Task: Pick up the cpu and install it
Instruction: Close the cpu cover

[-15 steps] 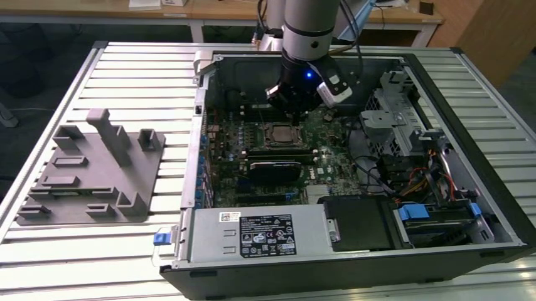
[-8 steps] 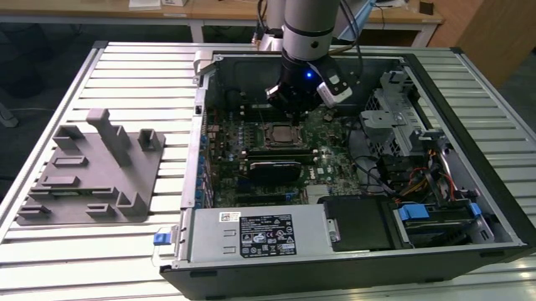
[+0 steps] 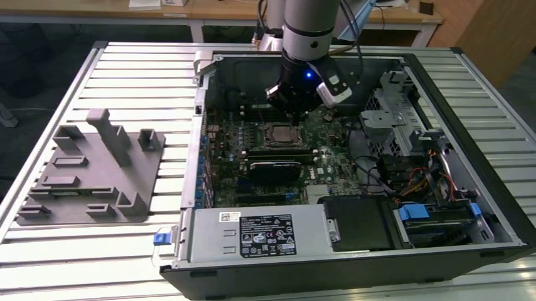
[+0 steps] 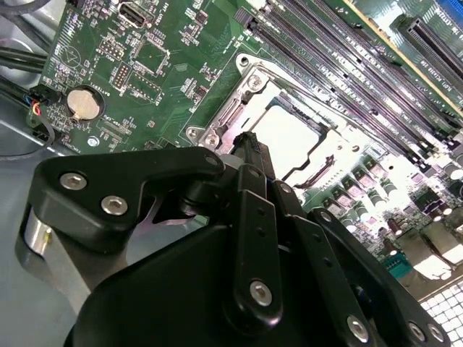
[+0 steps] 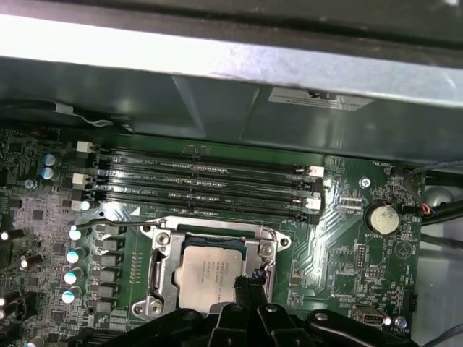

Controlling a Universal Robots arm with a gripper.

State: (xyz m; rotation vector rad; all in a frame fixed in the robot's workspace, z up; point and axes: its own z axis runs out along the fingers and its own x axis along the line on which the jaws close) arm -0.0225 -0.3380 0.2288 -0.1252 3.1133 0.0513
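The cpu (image 3: 279,132) lies flat in the metal socket frame (image 5: 160,264) on the green motherboard, inside the open computer case. Its silvery top shows in both wrist views (image 4: 289,134) (image 5: 208,271). My gripper (image 3: 290,116) hangs just above the socket's edge, at the side toward the case's back wall. In both wrist views its black fingers meet at their tips (image 4: 249,141) (image 5: 249,278) with nothing between them, close over the rim of the cpu. The gripper is shut and holds nothing.
Empty memory slots (image 5: 210,181) run beside the socket, and a coin battery (image 5: 381,217) sits near them. A black block (image 3: 273,168) lies in front of the socket. The power supply (image 3: 255,232) and drive cage (image 3: 402,125) line the case. A grey tray (image 3: 84,169) rests on the slatted table.
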